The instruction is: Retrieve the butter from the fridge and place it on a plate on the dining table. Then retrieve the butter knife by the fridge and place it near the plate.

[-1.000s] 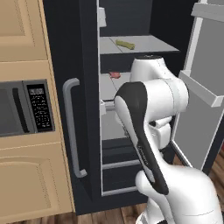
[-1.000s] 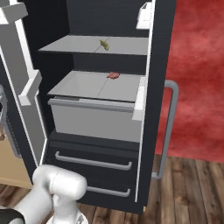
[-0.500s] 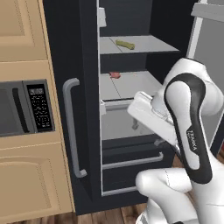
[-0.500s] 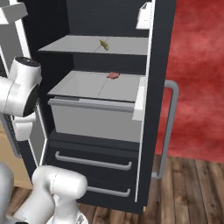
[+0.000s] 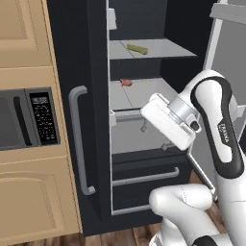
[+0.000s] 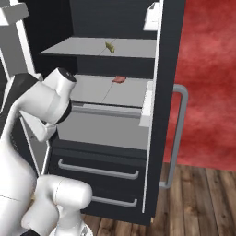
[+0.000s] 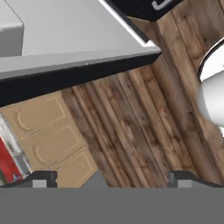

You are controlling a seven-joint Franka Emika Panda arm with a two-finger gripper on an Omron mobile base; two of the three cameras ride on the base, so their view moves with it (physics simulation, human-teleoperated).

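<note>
I see the fridge [image 5: 91, 57] standing open, and inside it two grey shelves. On the upper shelf [image 5: 158, 48], in the upper middle of the left base view, lies the butter [image 5: 137, 48], a small olive-yellow stick, lying flat. On the lower shelf [image 5: 139, 93], in the middle of that frame, rests a small red food item [image 5: 126, 82] toward the back. Both are well apart. In the right base view the butter [image 6: 109, 46] sits above the red item [image 6: 119, 79].

Butter [image 5: 137, 48] on upper fridge [image 5: 91, 120] shelf; red food item [image 5: 126, 82] on shelf below.
</note>
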